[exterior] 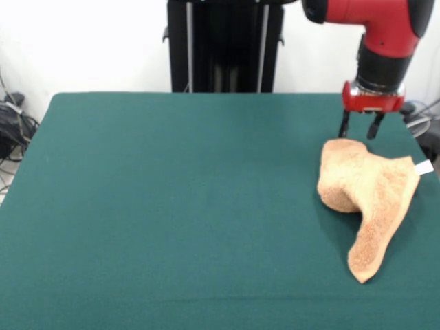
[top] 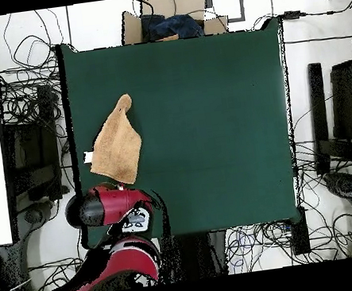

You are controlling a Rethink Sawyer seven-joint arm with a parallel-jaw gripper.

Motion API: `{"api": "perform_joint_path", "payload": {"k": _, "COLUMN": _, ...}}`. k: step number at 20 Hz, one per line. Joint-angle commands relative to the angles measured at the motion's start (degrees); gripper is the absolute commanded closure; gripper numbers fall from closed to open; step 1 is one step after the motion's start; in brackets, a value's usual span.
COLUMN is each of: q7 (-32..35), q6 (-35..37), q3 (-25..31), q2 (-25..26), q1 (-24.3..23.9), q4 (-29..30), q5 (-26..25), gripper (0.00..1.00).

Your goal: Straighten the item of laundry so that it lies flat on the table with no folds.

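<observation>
The item of laundry (exterior: 369,196) (top: 117,145) is a small orange-tan terry towel, bunched and folded on the dark green table (exterior: 172,206) (top: 208,123). In the front view it lies near the right edge, with a narrow tongue stretching toward the near side and a small white tag (exterior: 423,168) at its right corner. My gripper (exterior: 357,128) hangs just above the towel's far upper corner. Its two dark fingers point down, spread apart and holding nothing. In the overhead view the red arm (top: 111,206) covers the gripper beside the towel's lower end.
The towel sits close to the table's side edge, its tag at that edge. Black pedestal frame (exterior: 223,45) stands behind the table. Cables and dark equipment (top: 26,139) surround the table; a cardboard box (top: 170,16) sits beyond one end.
</observation>
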Motion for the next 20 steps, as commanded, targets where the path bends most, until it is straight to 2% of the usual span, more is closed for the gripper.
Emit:
{"api": "perform_joint_path", "payload": {"k": 1, "q7": 11.4, "q6": -0.5, "q3": 6.9, "q2": 2.8, "q1": -2.8, "q4": -4.6, "q5": 2.4, "gripper": 0.0}}
{"api": "perform_joint_path", "payload": {"k": 8, "q7": 10.3, "q6": -1.2, "q3": 8.2, "q2": 4.3, "q1": -5.1, "q4": -4.8, "q5": 1.1, "gripper": 0.0}}
{"api": "perform_joint_path", "payload": {"k": 20, "q7": 10.7, "q6": -3.5, "q3": 7.7, "q2": 8.4, "q1": -4.1, "q4": -7.6, "q5": 1.5, "gripper": 0.0}}
